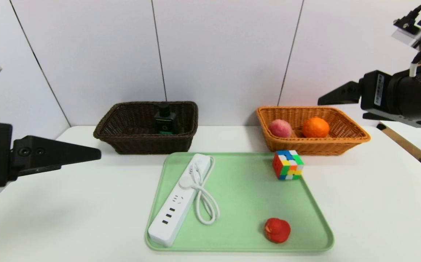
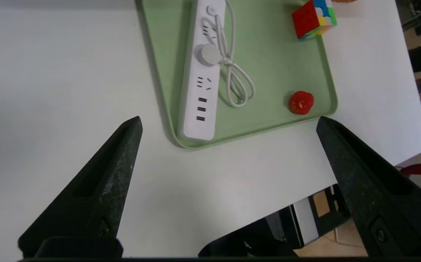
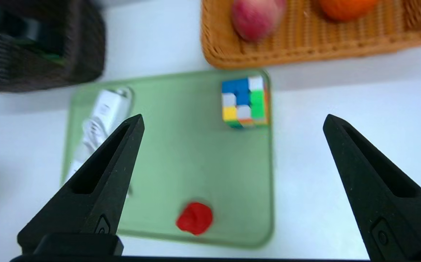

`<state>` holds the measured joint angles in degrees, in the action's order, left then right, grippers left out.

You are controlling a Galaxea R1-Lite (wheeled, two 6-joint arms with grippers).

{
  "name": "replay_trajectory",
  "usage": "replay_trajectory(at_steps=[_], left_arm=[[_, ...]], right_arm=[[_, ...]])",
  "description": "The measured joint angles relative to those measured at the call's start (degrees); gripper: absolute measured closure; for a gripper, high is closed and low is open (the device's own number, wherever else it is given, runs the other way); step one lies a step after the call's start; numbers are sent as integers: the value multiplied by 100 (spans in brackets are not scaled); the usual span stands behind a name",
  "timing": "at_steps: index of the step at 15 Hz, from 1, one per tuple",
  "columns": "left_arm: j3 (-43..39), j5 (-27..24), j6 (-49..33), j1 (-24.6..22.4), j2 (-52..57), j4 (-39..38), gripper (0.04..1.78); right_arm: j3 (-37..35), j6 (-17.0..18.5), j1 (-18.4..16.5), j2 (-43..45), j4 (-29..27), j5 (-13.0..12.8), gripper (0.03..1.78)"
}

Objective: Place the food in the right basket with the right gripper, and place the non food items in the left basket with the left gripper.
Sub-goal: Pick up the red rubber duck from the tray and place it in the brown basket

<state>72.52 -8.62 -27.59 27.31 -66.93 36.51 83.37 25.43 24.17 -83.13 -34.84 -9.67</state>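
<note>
halfway through the sort, three items left on the tray

and here's the picture: the orange wicker basket (image 1: 356, 135) on the far right already holds a peach (image 1: 280, 128) and an orange (image 1: 315, 127), lying side by side. over on the far left, the dark wicker basket (image 1: 105, 127) has one dark item with green trim (image 1: 165, 122) inside; what exactly it is, hard to say.

the green tray (image 1: 239, 189) in the middle isn't cleared yet. a white power strip (image 1: 179, 205) with its looped cord lies along the tray's left side, a rubik's cube (image 1: 287, 165) stands at the far right corner just in front of the orange basket, and a small red fruit, tomato-like (image 1: 277, 230), sits near the tray's near right corner.

right gripper (image 3: 232, 120) hangs high on the right above the table, jaws spread wide, nothing in them. left gripper (image 2: 228, 122) hovers at the left over bare table, jaws also released and empty.

by my reckoning: the red fruit is the right arm's last job, while strip and cube await the left.
</note>
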Motion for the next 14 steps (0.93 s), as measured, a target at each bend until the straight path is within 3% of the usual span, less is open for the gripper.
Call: replay_trajectory(at_steps=[3,6,9,12,14], left_arm=[[463,-4,-80,824,-581,-60,13],[189,-13,734,1287,-1067,-717,13],[-866,-394,1467,1473,-1441,-2254,13],[-2019,-1442,2378,1552,-1948,-4303,13],[-2402,-1847,2710,1613,-2450,-5544,13]], right_arm=[[-311,-49,33,55,-358,-127,12],[-446,-44,49,143,-357,-116,12],[-449,4,10,151,-38,-111,12],[-444,23,-91,124,168,-77,12],[-444,43,-113,77,238,-69,12]])
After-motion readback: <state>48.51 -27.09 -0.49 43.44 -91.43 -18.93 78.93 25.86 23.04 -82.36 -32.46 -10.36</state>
